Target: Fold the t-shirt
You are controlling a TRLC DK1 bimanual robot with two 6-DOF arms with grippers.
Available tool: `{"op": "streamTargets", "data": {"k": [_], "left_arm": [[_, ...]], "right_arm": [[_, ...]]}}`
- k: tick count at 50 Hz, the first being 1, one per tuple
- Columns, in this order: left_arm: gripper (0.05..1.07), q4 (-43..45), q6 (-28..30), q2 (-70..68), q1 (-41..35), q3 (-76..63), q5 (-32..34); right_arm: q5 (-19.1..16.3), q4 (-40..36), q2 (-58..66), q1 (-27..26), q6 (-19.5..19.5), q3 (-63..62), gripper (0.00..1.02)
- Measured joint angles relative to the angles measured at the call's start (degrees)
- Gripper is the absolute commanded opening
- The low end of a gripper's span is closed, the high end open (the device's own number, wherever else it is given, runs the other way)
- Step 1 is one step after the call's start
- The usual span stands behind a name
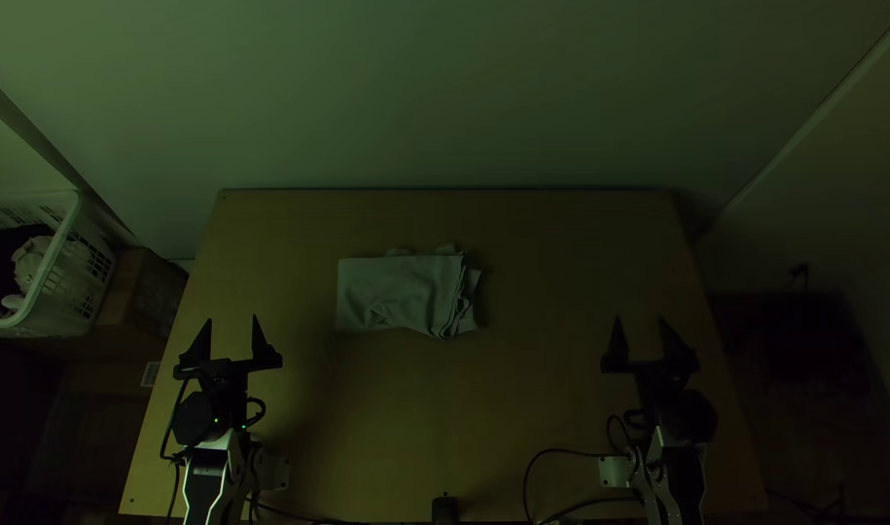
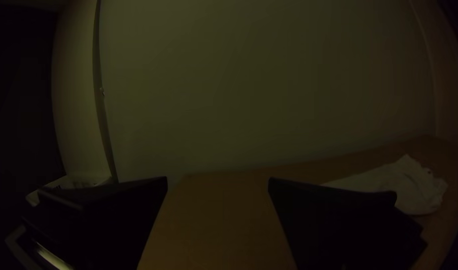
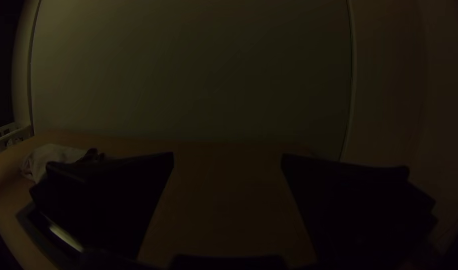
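Left gripper (image 1: 232, 319), shirt (image 1: 396, 292), right gripper (image 1: 640, 319).
Lower left, fingers spread apart; near the frame's centre, the shirt folded into a rough rectangle, its right edge uneven; lower right, fingers likewise spread.

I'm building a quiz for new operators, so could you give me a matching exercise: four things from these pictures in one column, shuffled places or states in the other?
1. T-shirt
2. Left tool
3. Right tool
4. White basket

A. Open, at the right side of the table
B. Beyond the table's left edge
C. Folded, between the arms' sides
D. Open, at the table's left side

Pairs: 1-C, 2-D, 3-A, 4-B
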Motion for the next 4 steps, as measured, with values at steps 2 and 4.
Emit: {"op": "streamTargets", "data": {"k": [2,4], "left_arm": [[1.02,0.0,0.0,0.0,0.0,0.0,0.0],[1.02,0.0,0.0,0.0,0.0,0.0,0.0]], "right_arm": [[0.0,0.0,0.0,0.0,0.0,0.0,0.98],[0.0,0.0,0.0,0.0,0.0,0.0,0.98]]}}
